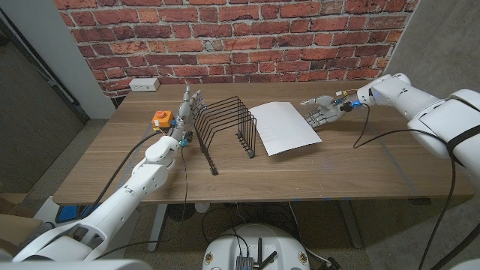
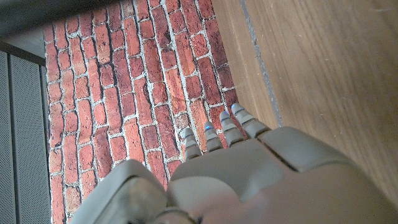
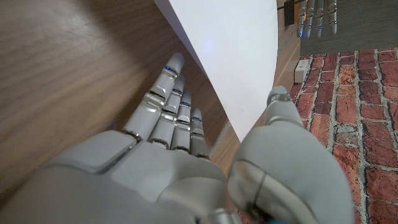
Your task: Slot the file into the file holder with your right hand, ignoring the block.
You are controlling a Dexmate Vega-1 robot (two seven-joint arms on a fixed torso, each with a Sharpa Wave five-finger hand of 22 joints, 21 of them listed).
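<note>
The white file (image 1: pixel 283 127) lies to the right of the black wire file holder (image 1: pixel 225 127), its near left corner close to the holder's end. My right hand (image 1: pixel 322 112) is at the file's far right edge. In the right wrist view its fingers (image 3: pixel 171 102) reach under the file (image 3: pixel 230 56) and the thumb (image 3: pixel 280 109) is on the other side, not yet pinching the edge. My left hand (image 1: pixel 187 105) is held level with fingers toward the wall just left of the holder, holding nothing; its back (image 2: pixel 261 174) shows over the table's far edge. The orange block (image 1: pixel 162 118) sits to its left.
A white power outlet (image 1: pixel 144 84) sits at the table's far left edge against the brick wall (image 1: pixel 247 37). Bare wooden tabletop (image 1: pixel 315 176) spreads in front of the holder and file. A black cable (image 1: pixel 367 127) hangs from my right wrist.
</note>
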